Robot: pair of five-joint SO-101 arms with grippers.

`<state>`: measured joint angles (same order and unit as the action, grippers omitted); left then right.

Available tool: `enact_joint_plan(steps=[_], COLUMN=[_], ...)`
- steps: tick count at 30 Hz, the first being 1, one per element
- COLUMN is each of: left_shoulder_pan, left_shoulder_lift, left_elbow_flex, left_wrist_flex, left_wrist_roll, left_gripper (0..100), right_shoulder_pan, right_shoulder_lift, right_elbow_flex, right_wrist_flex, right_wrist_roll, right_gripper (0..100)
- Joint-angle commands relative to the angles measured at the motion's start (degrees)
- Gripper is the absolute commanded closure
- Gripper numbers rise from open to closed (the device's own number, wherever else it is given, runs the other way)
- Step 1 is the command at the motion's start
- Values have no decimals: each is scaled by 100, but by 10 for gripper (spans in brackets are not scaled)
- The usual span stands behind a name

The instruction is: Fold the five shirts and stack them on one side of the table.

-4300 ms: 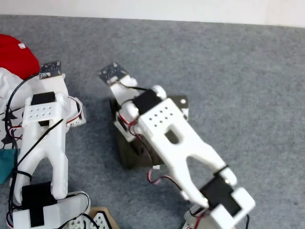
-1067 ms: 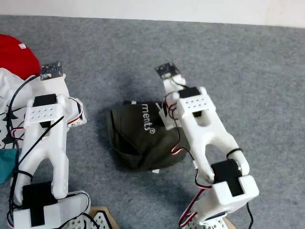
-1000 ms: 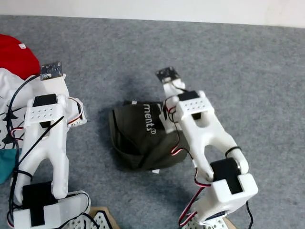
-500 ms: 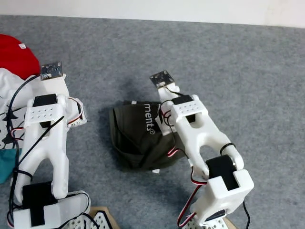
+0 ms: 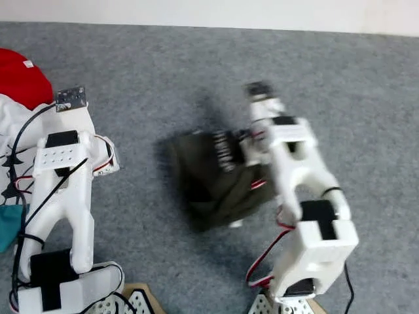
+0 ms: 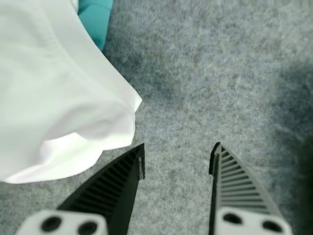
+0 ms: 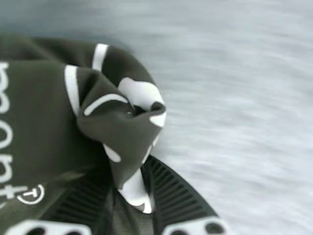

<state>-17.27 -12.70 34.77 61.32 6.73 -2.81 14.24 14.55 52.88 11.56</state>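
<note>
Olive cloth with white print, the dark shirt (image 5: 213, 180) lies crumpled mid-table on the grey felt table (image 5: 353, 85). One bunched fold of it is pinched tight between the closed fingers of the right gripper (image 7: 138, 188). The left gripper (image 6: 178, 149) hangs over bare felt at the table's left side, its fingers half open and holding nothing, just beside the edge of a white shirt (image 6: 54, 93). A teal shirt (image 6: 95, 14) lies against the white one, and a red shirt (image 5: 23, 78) sits at the far left edge
</note>
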Motion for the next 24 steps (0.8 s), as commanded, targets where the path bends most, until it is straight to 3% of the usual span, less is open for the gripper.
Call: enact_joint_plan(steps=[1, 16, 24], left_shoulder_pan=[84, 233, 242], left_shoulder_lift=[-13, -13, -13], left_elbow_flex=[-22, -22, -22], left_wrist_flex=[-97, -88, -88], left_wrist_roll=[62, 62, 62], left_gripper=[768, 768, 768], right_shoulder_pan=[1174, 5420, 7248], right_shoulder_lift=[-57, -48, -31], right_elbow_flex=[-558, -1358, -1332], right_wrist_flex=[-40, -40, -40], right_wrist_roll=[-35, -26, -18], right_gripper=[993, 993, 993])
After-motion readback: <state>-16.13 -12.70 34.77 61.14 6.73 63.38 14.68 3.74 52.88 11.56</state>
